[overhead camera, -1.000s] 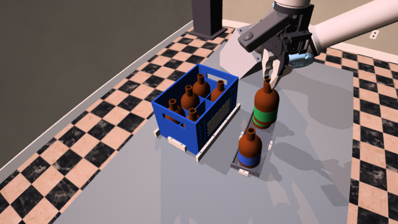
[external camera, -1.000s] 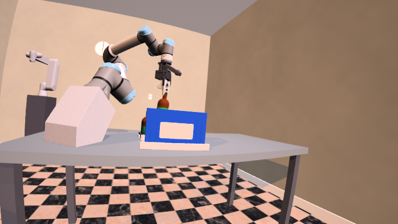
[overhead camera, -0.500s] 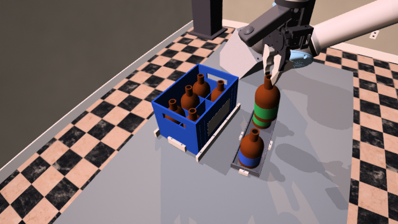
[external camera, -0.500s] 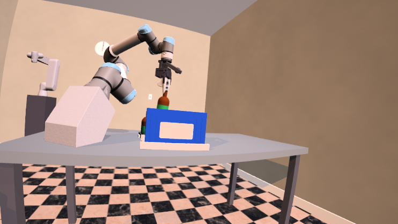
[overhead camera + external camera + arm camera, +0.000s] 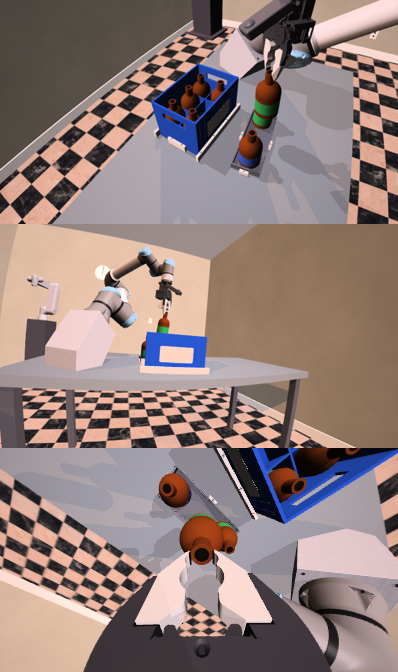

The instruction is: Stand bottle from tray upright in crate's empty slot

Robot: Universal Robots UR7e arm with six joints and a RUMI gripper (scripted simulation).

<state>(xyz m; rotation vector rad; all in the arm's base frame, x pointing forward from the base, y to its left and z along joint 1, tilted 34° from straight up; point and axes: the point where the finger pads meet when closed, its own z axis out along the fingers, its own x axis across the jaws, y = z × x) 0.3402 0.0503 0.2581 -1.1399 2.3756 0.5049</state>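
Observation:
My gripper (image 5: 271, 71) is shut on the neck of a brown bottle with a green label (image 5: 267, 94). It holds the bottle upright, lifted above the far end of the grey tray (image 5: 256, 144). The gripper (image 5: 201, 555) and the held bottle (image 5: 201, 535) also show in the wrist view. A bottle with a blue label (image 5: 250, 150) stands at the tray's near end. Another green-labelled bottle (image 5: 229, 539) stands in the tray just beside the held one. The blue crate (image 5: 196, 108) stands left of the tray with several brown bottles in it. Its open slot (image 5: 213, 104) is on the tray side.
Pale cleats (image 5: 217, 129) lie along the crate's base and at the tray's ends. The pale base block of the arm (image 5: 239, 54) stands behind the crate and tray. A dark pedestal (image 5: 207, 16) stands on the floor beyond the table.

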